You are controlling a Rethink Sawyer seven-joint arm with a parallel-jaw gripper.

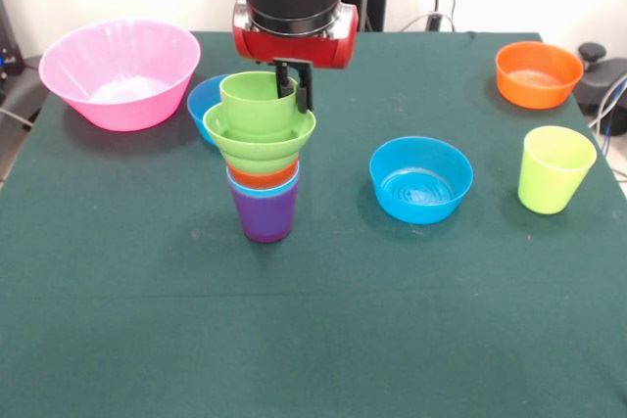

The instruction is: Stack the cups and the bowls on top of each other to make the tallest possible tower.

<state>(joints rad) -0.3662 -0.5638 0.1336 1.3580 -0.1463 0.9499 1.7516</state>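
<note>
jaws (pixel 294 85) at green cup (pixel 257 103) rim | tower (pixel 263 159) upright

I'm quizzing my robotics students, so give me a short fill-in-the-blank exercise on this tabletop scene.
1. The tower stands on a cup whose colour is ____.
2. The gripper reaches into the tower's top piece, whose colour is ____.
3. The largest bowl on the table is coloured ____.
4. The yellow-green cup stands nearest the bowl coloured ____.

Missing words: purple; green; pink; orange
</note>
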